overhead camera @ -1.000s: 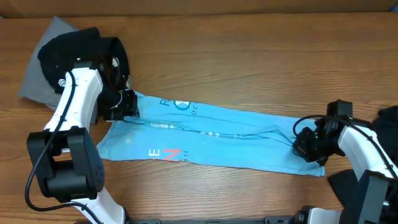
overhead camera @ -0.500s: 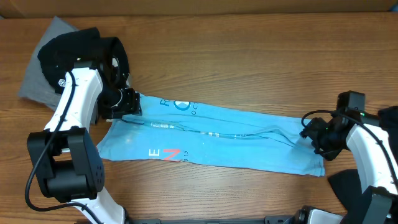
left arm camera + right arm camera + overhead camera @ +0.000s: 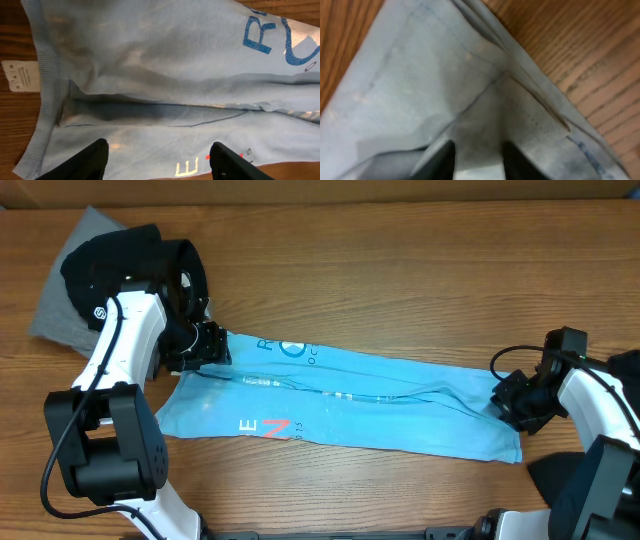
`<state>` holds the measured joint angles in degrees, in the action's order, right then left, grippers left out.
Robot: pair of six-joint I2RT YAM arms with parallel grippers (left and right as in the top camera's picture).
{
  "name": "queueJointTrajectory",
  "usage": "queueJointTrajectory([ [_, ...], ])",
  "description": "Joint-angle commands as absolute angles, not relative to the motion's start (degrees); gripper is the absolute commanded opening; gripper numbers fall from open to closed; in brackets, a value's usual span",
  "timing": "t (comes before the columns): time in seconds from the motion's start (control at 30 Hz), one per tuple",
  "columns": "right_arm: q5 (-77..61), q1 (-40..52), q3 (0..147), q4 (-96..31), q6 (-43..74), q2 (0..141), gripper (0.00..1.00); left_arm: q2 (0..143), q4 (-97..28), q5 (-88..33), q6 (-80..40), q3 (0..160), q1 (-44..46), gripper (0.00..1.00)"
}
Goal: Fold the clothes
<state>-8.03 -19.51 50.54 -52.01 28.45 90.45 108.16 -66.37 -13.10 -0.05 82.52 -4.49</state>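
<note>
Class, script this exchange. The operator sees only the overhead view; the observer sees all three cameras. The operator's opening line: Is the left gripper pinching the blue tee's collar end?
Observer: No. The left wrist view shows the left gripper open, fingers spread wide over the light blue tee.
Operator: Anything beside that collar?
Observer: A white label lies on the table next to the ribbed collar.
Operator: And the right side?
Observer: The right gripper is open too, over the tee's layered corner.
</note>
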Motion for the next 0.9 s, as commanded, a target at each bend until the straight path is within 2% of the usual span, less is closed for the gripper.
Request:
queueJointTrajectory([
  [0.0, -8.14, -19.62, 50.63, -52.14, 28.97, 90.48, 0.18, 107.9, -66.32, -14.02, -0.19, 82.06, -4.47, 0.68],
  [0.07, -6.5, -19.75, 50.63, -52.38, 28.97, 90.45, 0.15, 107.9, -66.37, -14.02, -0.19, 82.06, -4.47, 0.68],
  [0.13, -6.17, -19.73, 50.63, -52.62, 28.82, 90.45, 0.16, 107.9, -66.41, -14.02, -0.19, 82.06, -4.47, 0.68],
  [0.17, -7.05, -19.73, 50.63, -52.97, 28.69, 90.45, 0.32, 107.9, -66.41, -14.02, -0.19, 82.06, -4.47, 0.68],
  [0.2, -9.54, -19.7, 50.63, -53.63, 28.53, 90.45, 0.53, 107.9, -66.41, -14.02, -0.19, 82.06, -4.47, 0.67],
  [0.27, -11.9, -19.22, 50.57, -53.8, 28.58, 90.45, 0.57, 107.9, -66.32, -14.02, -0.19, 82.06, -4.47, 0.67],
  [0.33, -12.08, -18.55, 50.5, -52.95, 28.8, 90.45, 0.55, 107.9, -66.13, -14.04, -0.21, 82.06, -4.47, 0.67],
  [0.53, -10.11, -18.0, 48.38, -49.52, 31.38, 90.48, 0.32, 107.9, -66.59, -14.02, -0.16, 82.06, -4.47, 0.67],
  [0.6, -10.17, -18.0, 47.09, -48.31, 31.38, 90.48, 0.32, 107.9, -66.76, -14.02, -0.16, 82.06, -4.47, 0.67],
  [0.67, -10.44, -18.0, 45.95, -48.07, 31.38, 90.48, 0.47, 107.9, -66.78, -14.02, -0.16, 82.06, -4.47, 0.67],
  [0.73, -10.31, -18.0, 45.3, -48.07, 31.33, 90.48, 0.48, 107.9, -66.76, -14.02, -0.16, 82.06, -4.47, 0.67],
  [0.87, -9.89, -18.26, 45.74, -47.42, 31.2, 90.45, 0.1, 107.9, -66.72, -14.02, -0.16, 82.06, -4.47, 0.68],
])
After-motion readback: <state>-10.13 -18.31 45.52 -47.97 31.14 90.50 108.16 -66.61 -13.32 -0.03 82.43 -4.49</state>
